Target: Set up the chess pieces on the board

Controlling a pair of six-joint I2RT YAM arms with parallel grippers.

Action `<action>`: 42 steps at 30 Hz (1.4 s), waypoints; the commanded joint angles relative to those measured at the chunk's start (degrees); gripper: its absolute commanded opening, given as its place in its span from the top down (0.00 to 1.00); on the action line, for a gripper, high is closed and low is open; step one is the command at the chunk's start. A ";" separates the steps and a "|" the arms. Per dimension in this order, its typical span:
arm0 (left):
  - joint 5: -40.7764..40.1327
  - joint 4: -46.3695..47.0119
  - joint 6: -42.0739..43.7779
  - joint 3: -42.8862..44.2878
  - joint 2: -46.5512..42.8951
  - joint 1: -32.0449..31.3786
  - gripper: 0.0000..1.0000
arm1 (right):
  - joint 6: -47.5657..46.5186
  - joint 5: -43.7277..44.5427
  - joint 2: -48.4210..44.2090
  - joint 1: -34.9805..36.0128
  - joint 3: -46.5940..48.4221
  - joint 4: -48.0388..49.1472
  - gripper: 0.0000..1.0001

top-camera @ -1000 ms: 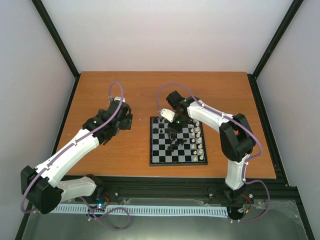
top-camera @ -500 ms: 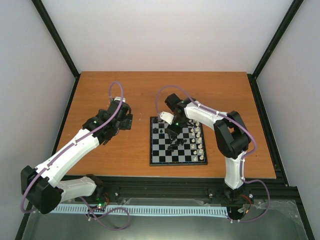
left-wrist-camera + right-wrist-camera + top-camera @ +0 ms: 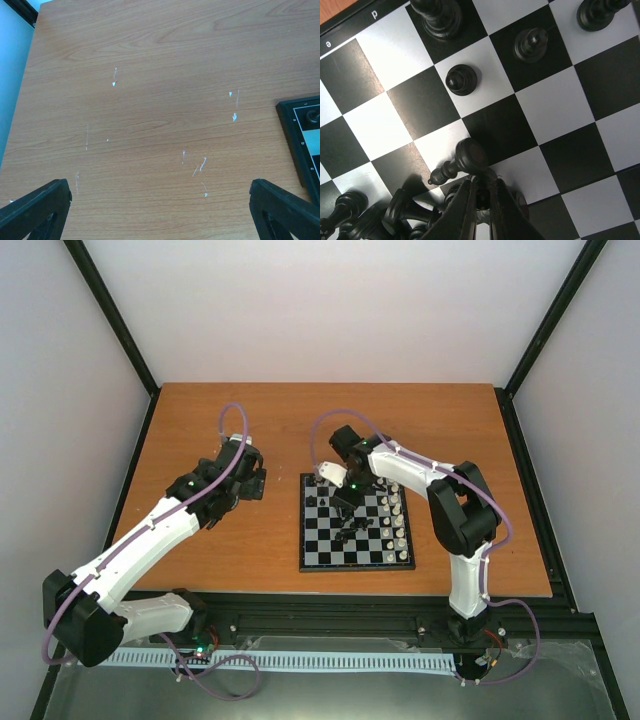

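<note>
Board: I find the board (image 3: 318,555) flat on the tabletop (image 3: 220,420), right of centre, ahead of the right arm's base.
White pieces: the white pieces (image 3: 400,525) stand in two files along the board's right-hand edge in the top view.
Black pieces: the black pieces (image 3: 345,525) sit in a loose cluster mid-board, with a few more at the far left corner. I see no ordered row among them.
Right fingers: the right fingers (image 3: 475,205) are low over the middle of the board and pinched tight on the top of a small black piece (image 3: 482,195) that stands on a dark square. I cannot tell its type.
Fallen piece: a fallen black piece (image 3: 462,161) lies on its side just beside those tips, its base towards them.
Left fingers: the left fingers (image 3: 254,481) are spread wide and hold nothing. They hang over bare tabletop to the left of the board, apart from it.
Writing: on the board's border in the right wrist view I read two letters, upside down, which appear to be "d" and "e". The border marks in the left wrist view are too small to read. I can read no brand anywhere.
Tabletop surface: orange-brown wood grain with a few small white scuffs (image 3: 202,164).
</note>
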 commanded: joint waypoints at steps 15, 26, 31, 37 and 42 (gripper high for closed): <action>0.49 -0.47 1.01 1.50 0.38 0.32 0.00 | -0.37 -0.20 -3.39 2.08 4.91 -2.42 0.97; 0.51 -0.49 1.02 1.46 0.49 0.34 0.00 | -0.28 -2.68 -1.89 5.31 5.51 -2.66 0.97; 0.53 -0.50 1.04 1.49 0.45 0.32 0.00 | -0.40 -2.94 0.02 6.12 6.30 -2.80 0.97; 0.51 -0.54 1.11 1.45 0.44 0.32 0.00 | 0.00 -2.83 2.47 6.44 7.90 -3.02 0.97; 0.50 -0.54 1.11 1.48 0.45 0.35 0.00 | -0.01 -2.61 3.98 6.75 8.63 -3.49 0.96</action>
